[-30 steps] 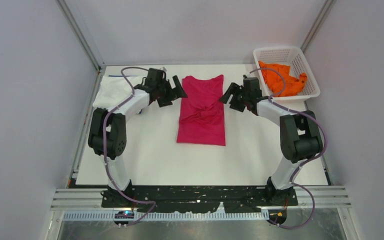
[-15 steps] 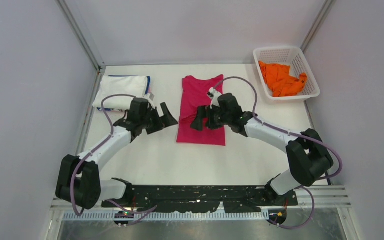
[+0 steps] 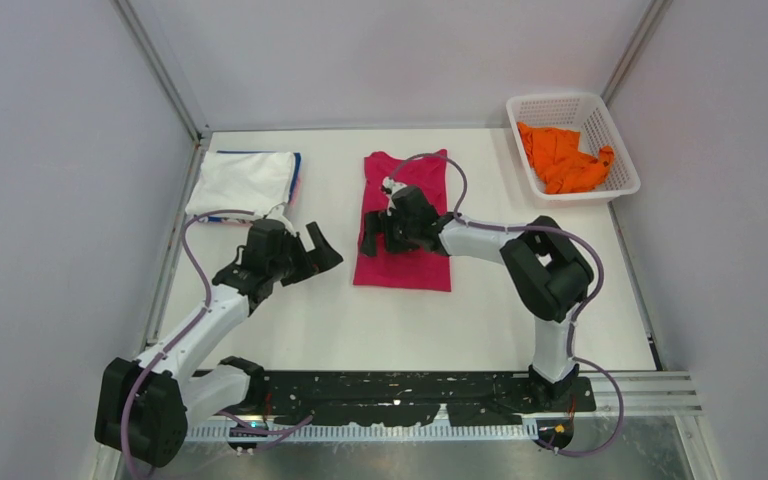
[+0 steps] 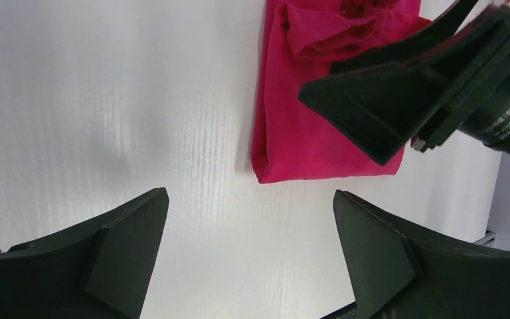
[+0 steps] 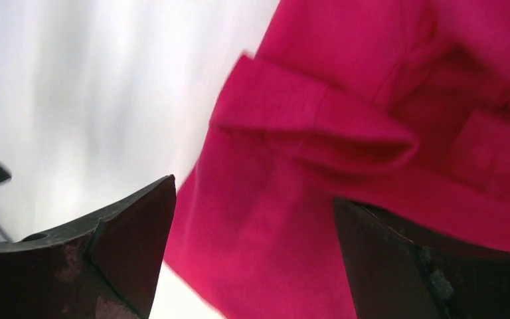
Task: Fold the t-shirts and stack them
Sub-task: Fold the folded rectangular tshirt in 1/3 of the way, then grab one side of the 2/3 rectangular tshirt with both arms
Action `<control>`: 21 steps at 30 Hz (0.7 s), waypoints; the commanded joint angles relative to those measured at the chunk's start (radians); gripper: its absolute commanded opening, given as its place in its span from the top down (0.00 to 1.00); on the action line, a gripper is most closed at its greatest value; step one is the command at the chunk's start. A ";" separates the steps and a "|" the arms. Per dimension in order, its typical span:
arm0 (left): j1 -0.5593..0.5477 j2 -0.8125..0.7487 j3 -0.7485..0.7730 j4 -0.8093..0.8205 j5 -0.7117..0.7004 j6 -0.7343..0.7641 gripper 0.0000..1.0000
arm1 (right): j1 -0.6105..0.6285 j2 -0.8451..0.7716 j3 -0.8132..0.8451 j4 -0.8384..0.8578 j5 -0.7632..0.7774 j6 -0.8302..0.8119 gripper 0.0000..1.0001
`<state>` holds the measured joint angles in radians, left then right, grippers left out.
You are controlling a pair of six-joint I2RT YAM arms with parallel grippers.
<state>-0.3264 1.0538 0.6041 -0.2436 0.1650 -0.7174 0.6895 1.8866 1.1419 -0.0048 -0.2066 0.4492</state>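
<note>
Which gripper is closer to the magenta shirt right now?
Right. The right gripper is open directly over the magenta shirt, above its left part; the left gripper, also open, is over bare table beside the shirt's near-left corner.

The magenta-pink t-shirt (image 3: pixel 410 268) lies flat mid-table, folded into a narrow strip — rumpled across its middle. Far left sits the white t-shirt (image 3: pixel 245 180), folded, blue and pink edges (image 3: pixel 297 172) showing at its right; far right, the orange t-shirt (image 3: pixel 560 160) lies crumpled.

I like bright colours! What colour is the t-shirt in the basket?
Orange t-shirt, best seen in the top view.
</note>
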 commanded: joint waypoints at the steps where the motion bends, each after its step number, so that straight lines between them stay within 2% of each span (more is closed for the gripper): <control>1: -0.002 -0.022 -0.004 0.018 -0.039 0.013 0.00 | -0.030 0.086 0.176 0.036 0.128 -0.015 0.05; 8: -0.002 -0.029 0.000 0.006 -0.058 0.025 0.00 | -0.137 0.239 0.443 -0.075 0.148 0.017 0.05; 12: -0.002 -0.010 0.007 0.008 -0.039 0.027 0.00 | -0.157 0.226 0.494 -0.101 0.097 -0.022 0.05; 16: -0.003 0.017 0.008 0.028 0.002 0.018 0.00 | -0.156 0.068 0.386 -0.082 0.122 -0.072 0.05; 21: -0.033 0.084 0.021 0.031 0.001 -0.019 0.00 | -0.157 -0.308 0.012 -0.008 0.344 -0.082 0.05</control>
<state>-0.3336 1.0927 0.6033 -0.2424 0.1505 -0.7082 0.5224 1.9057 1.3605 -0.0860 -0.0406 0.4000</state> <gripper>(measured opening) 0.994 0.954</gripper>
